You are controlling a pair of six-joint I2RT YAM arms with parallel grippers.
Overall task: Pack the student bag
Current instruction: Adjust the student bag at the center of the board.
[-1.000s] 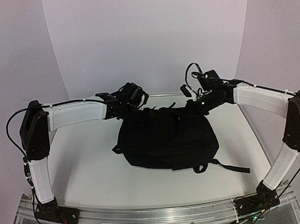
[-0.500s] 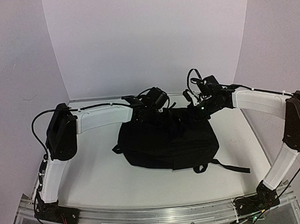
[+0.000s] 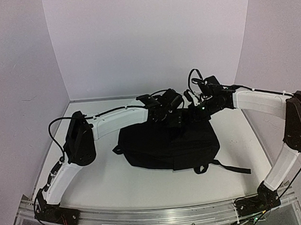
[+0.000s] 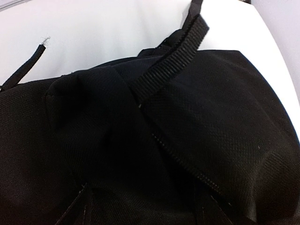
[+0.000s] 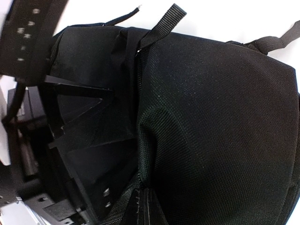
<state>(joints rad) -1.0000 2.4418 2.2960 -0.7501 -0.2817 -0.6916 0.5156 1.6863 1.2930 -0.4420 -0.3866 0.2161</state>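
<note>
Top external view: the student bag (image 3: 168, 145) lies flat in the middle of the worktop (image 3: 106, 176). Both grippers meet at its far edge, probably to find and spread the opening. Whether the left gripper (image 3: 171, 115) or right gripper (image 3: 195, 113) is open or clamped cannot be told, as black fabric hides the fingers. The two crowd each other there. A loose strap (image 3: 233, 167) trails to the near right.

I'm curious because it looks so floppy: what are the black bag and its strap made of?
The student bag looks like woven synthetic cloth, perhaps nylon or polyester. It is matte, with a fine grainy weave and soft folds. The strap looks like coarser ribbed webbing, flat and stiff-edged. The exact fibre cannot be told.
</note>
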